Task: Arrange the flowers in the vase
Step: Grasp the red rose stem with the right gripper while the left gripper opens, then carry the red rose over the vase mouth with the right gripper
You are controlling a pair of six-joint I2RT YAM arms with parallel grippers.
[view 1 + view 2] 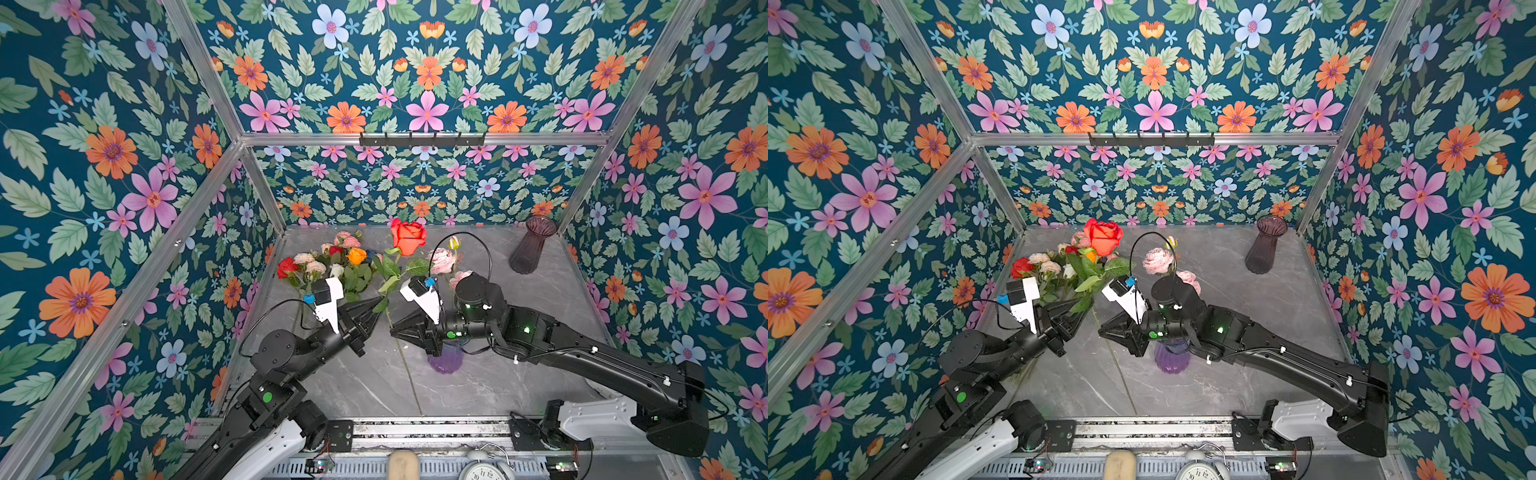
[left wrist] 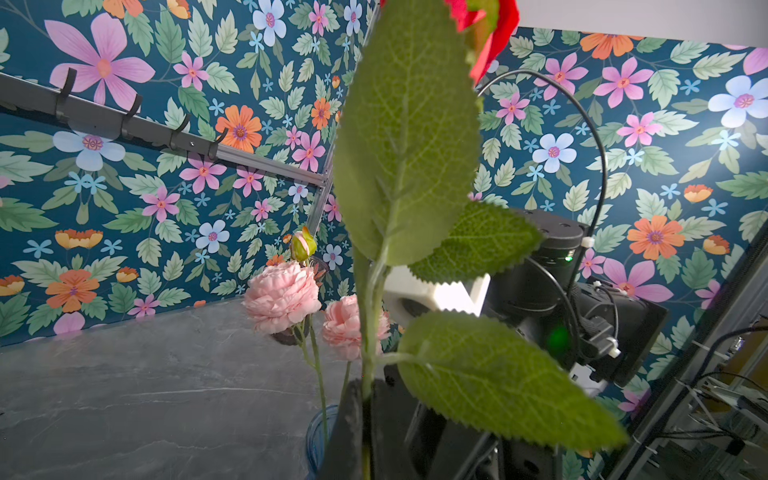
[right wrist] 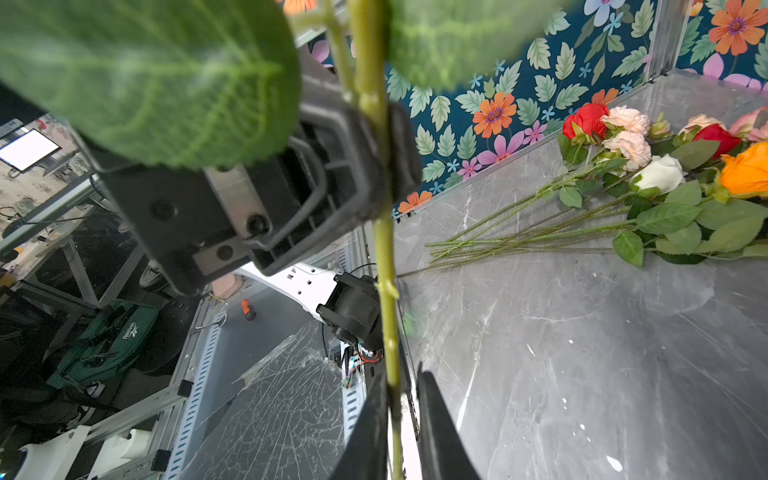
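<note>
Purple vase [image 1: 446, 359]: pink blooms [image 1: 441, 261]. Dark vase [image 1: 530, 253] apart. Left fingers [image 1: 370, 311]: red rose [image 1: 408, 237].

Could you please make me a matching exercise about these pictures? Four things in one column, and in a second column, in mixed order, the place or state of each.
Things
1. red rose
2. pink blooms
3. dark vase
4. loose flowers

Places or states
A. stands without flowers near the far right corner of the table
B. lie in a heap at the far left of the table
C. held upright by its stem in the left gripper
D. stand in the purple vase

Pairs: 1-C, 2-D, 3-A, 4-B
</note>
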